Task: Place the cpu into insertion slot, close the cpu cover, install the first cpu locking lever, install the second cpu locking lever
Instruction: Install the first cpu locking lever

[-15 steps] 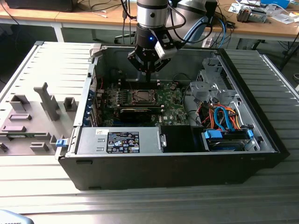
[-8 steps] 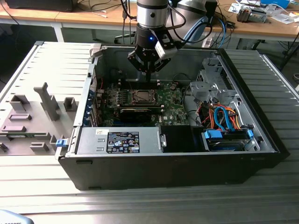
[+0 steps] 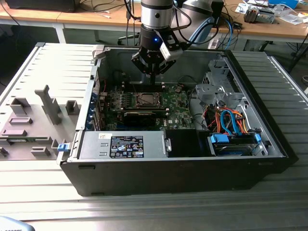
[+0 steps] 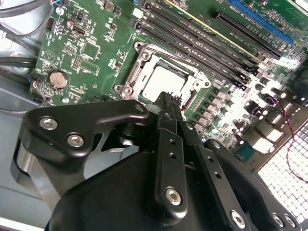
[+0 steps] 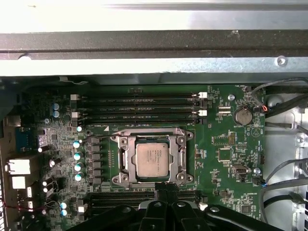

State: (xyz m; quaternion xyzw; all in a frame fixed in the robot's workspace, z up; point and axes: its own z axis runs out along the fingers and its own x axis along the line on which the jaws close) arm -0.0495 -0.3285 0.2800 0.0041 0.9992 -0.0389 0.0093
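Gripper (image 3: 153,72) hanging inside the open PC case (image 3: 269,139) just above the green motherboard (image 3: 175,111), fingers pressed together on nothing, with free air all round it between the case's back wall and the grey power supply (image 3: 122,146) along the front edge. CPU (image 5: 152,161) already seated flat in the insertion slot (image 5: 124,166), silvery top showing through the window of the cpu cover (image 5: 179,159) lying down around it, fingertips (image 5: 166,188) just beside the socket's edge. Memory slots (image 5: 139,107) running close along the socket's far side; drive cage and orange-blue cables (image 3: 228,122) crowding the exterior view's right.
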